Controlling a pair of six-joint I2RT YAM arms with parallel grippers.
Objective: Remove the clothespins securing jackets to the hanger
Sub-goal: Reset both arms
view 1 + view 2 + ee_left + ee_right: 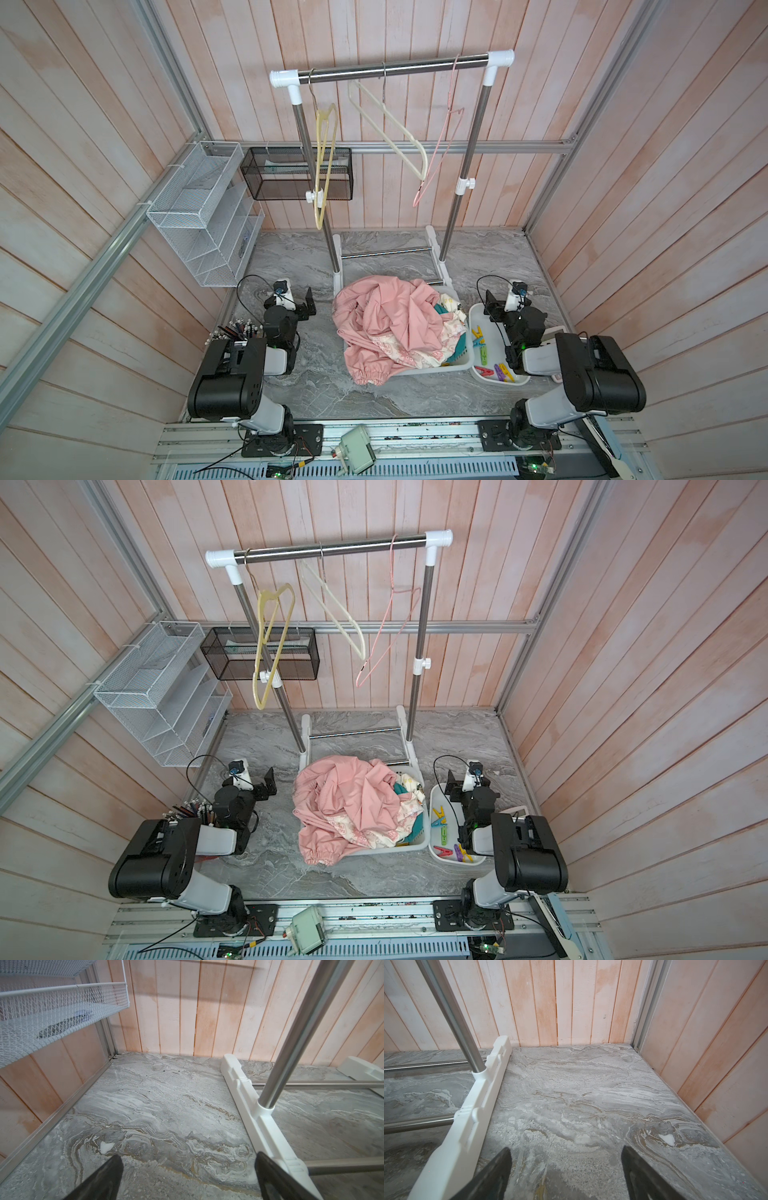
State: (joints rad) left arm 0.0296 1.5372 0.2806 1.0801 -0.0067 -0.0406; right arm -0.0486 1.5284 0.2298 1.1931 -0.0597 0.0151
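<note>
The grey marbled worktop (316,390) fills the floor of the wood-panelled cell. A garment rack (390,68) with steel posts and white feet stands at its far middle. From the rack's top bar hang three bare hangers, well apart: a yellow hanger (319,124), a cream hanger (424,164) and a pink hanger (450,89).

In front of the rack's feet, the jackets (386,320) lie heaped in a white basket (457,368). The pink jacket (349,796) lies on top, with its cream printed lining showing and one cuff spilling over the near rim onto the worktop. The teal jacket (441,309) peeks out beneath it, beside cream cartoon-print fabric.

Just beside the basket on the right stands a white tray (503,381). Loose in it lie the clothespins (480,345), in yellow, blue, green, red and purple.

The left hand (188,1157) hangs low over bare worktop left of the basket. Its fingers (112,1169) stand wide apart with nothing between them. The right hand (566,1149) overlaps the tray's far end in both top views. Its fingers (500,1163) are likewise spread and hold nothing.
</note>
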